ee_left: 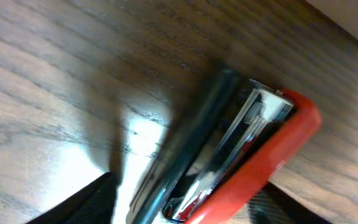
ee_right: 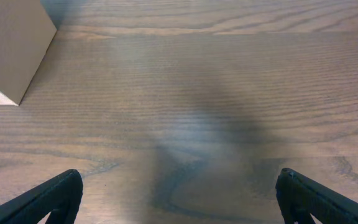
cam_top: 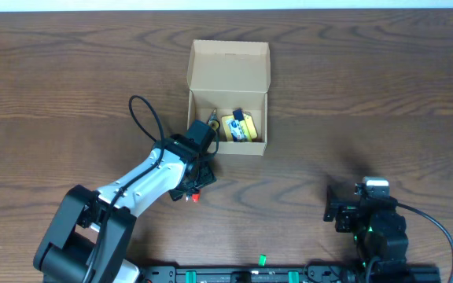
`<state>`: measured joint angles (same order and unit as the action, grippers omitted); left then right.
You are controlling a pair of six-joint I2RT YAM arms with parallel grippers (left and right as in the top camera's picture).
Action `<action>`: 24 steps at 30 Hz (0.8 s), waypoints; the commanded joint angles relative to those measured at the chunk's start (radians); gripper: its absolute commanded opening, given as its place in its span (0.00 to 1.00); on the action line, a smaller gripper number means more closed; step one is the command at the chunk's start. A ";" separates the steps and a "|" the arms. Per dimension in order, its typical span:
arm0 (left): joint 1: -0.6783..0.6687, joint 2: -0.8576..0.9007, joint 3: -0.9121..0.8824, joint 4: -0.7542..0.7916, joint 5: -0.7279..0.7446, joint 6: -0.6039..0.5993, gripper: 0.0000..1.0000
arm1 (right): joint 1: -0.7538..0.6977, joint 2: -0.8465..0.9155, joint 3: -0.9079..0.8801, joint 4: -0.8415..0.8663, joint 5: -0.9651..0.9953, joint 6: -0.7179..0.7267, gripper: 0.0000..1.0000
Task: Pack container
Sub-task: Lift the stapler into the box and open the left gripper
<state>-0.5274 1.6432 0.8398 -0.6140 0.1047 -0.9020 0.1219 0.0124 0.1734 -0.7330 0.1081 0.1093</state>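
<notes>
Left jaws: partly spread, straddling the red stapler (ee_left: 263, 158), nothing clamped. In the left wrist view you see one finger (ee_left: 95, 202) at 7 o'clock with a clear gap to the stapler's dark base. The other side is hidden behind the red top, so contact there can't be confirmed. The stapler lies flat on the bench (cam_top: 368, 94), running diagonally from 7 to 1 o'clock in that view, with the metal channel showing.

Right jaws: spread wide and holding nothing, low over bare wood. Only a corner of the container (ee_right: 11, 43) shows at 10 o'clock in the right wrist view.

The container (cam_top: 228, 67) sits open near 12 o'clock of the bench centre, lid flap folded back on the far side. A yellow-and-blue item (cam_top: 241, 128) is already in it, toward the right half, and a small dark object (cam_top: 211, 118) by the left wall is too small to name. The stapler (cam_top: 196, 196) is just off the container's near-left corner, at its 7 o'clock. The right arm is parked well apart at its 4 o'clock.

Step in hand, as I judge it: grasping the stapler for packing. Next you probably need to close squarely across the body, lift clear of the front wall, carry toward 1 o'clock and release over the free left half. Watch the length against the container; it may need turning.
</notes>
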 commanded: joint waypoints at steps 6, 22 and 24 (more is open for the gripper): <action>-0.003 0.011 -0.014 -0.002 -0.002 0.004 0.43 | -0.009 -0.007 -0.011 -0.003 0.003 -0.013 0.99; -0.003 -0.069 -0.013 -0.058 0.009 -0.003 0.06 | -0.009 -0.007 -0.011 -0.003 0.003 -0.013 0.99; -0.003 -0.116 -0.013 -0.076 -0.011 -0.003 0.06 | -0.009 -0.007 -0.011 -0.003 0.003 -0.013 0.99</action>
<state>-0.5274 1.5951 0.8368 -0.6777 0.1226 -0.8948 0.1219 0.0124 0.1734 -0.7326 0.1081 0.1093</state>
